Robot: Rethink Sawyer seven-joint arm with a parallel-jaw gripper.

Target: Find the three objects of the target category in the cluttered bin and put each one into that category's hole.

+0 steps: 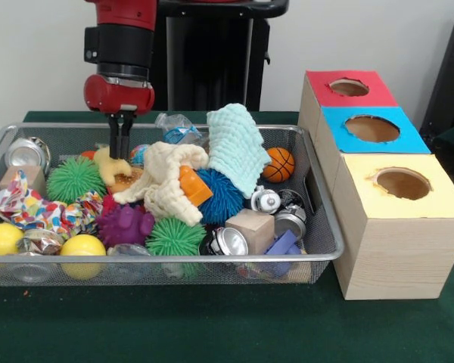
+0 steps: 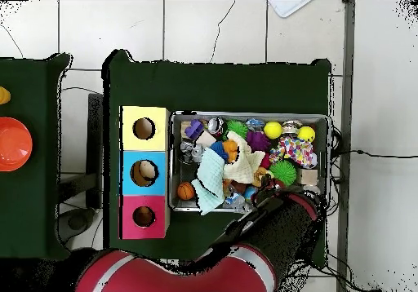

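Note:
The wire-mesh bin [image 1: 159, 261] is full of clutter; it also shows in the overhead view [image 2: 173, 162]. My gripper [image 1: 121, 151] reaches down into its back left part. Its tips are at a pale tan plush [image 1: 106, 163]. A brown-orange soft thing [image 1: 125, 181] lies beside the plush, partly under a cream cloth [image 1: 166, 178]. I cannot make out a tiger-striped plush. The red-topped hole [image 1: 349, 87] is on the farthest box to the right of the bin and looks empty [image 2: 144, 216]. In the overhead view the arm [image 2: 269, 223] hides the gripper.
A mint cloth [image 1: 234, 144], an orange basketball [image 1: 278, 164], green [image 1: 76, 179], blue [image 1: 219, 195] and purple [image 1: 126, 224] spiky balls, yellow balls [image 1: 82, 246], a wooden block [image 1: 250, 227] and cans [image 1: 26, 151] crowd the bin. The blue-topped hole [image 2: 145, 173] shows something tan inside. The yellow-topped box [image 1: 402, 183] is nearest.

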